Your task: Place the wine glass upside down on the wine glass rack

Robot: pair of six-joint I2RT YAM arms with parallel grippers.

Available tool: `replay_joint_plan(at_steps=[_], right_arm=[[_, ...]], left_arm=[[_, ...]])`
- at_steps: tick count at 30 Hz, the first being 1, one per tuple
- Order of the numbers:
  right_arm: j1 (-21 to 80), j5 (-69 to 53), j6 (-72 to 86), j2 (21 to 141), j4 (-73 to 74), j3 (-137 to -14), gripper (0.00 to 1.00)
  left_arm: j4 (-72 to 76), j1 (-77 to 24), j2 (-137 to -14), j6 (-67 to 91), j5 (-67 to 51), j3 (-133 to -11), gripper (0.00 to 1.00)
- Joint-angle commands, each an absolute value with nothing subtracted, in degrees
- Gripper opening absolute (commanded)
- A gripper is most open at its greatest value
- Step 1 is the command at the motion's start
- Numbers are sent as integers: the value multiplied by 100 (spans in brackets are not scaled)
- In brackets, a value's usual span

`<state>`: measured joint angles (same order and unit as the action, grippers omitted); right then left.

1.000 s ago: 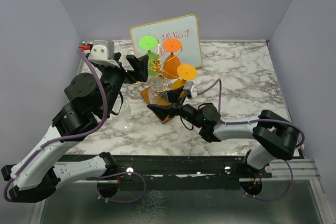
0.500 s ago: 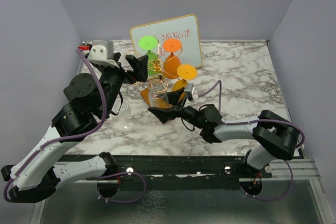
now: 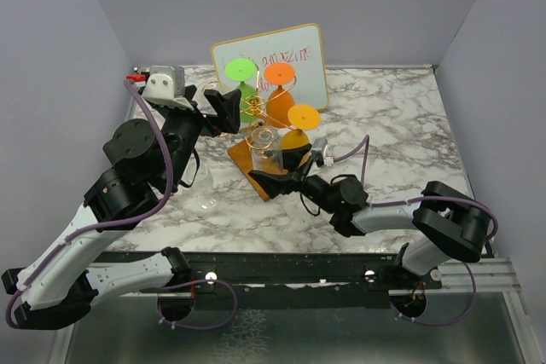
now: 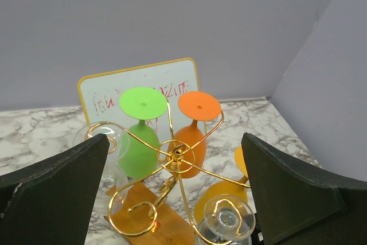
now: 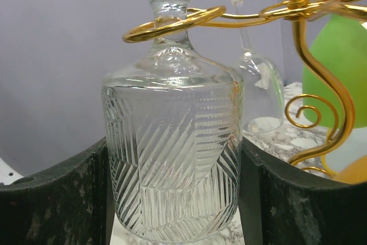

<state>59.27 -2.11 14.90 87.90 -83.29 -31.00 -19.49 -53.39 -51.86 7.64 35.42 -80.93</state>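
Note:
The wine glass [image 3: 266,149] is clear and ribbed. It hangs upside down with its stem inside a gold spiral arm of the wine glass rack [image 3: 258,114]. My right gripper [image 3: 278,170] is shut on the bowl; in the right wrist view both fingers [image 5: 54,199] press the glass [image 5: 172,159] under the gold loop [image 5: 172,24]. The rack's wooden base [image 3: 241,156] lies below. My left gripper [image 3: 223,108] is open and empty at the rack's upper left. In the left wrist view it straddles the rack hub [image 4: 178,153], with the glass's foot [image 4: 229,219] at the bottom.
Green [image 3: 241,70], orange [image 3: 279,74] and yellow [image 3: 303,117] glasses hang upside down on the rack, and a clear one [image 4: 100,142] hangs on its left. Another clear glass [image 3: 205,193] stands on the marble table by the left arm. A framed whiteboard [image 3: 299,53] stands behind.
My right gripper has moved the clear glass a little at the rack's near arm. The left arm has barely moved.

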Motion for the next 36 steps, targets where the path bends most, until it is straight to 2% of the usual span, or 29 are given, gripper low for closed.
replay_joint_plan(at_steps=[1,3,5,15,17,26,28,36], right_arm=[[5959,465,1431,8591,-8992,-3022,1],[5959,463,1433,8614,-8920,-3032,1],[5957,421,1428,8679,-8886,-2999,6],[5959,582,1467,8879,-9090,-2742,50],[5959,641,1509,8878,-9004,-2749,63],[5958,841,1487,8805,-8563,-2774,97],[5959,818,1459,8778,-8484,-2770,100],[5957,691,1424,8483,-8311,-2509,100]], left_arm=[[-2030,-5370,-5179,726,3454,-8180,99],[-2030,-5370,-5189,721,3446,-8182,99],[-2030,-5370,-5191,721,3445,-8183,99],[-2023,-5370,-5168,708,3471,-8147,99],[-2025,-5370,-5148,700,3471,-8147,99],[-2051,-5370,-5107,634,3489,-8108,99],[-2100,-5370,-5094,588,3533,-8141,99],[-2512,-5370,-4852,578,3748,-8161,99]])
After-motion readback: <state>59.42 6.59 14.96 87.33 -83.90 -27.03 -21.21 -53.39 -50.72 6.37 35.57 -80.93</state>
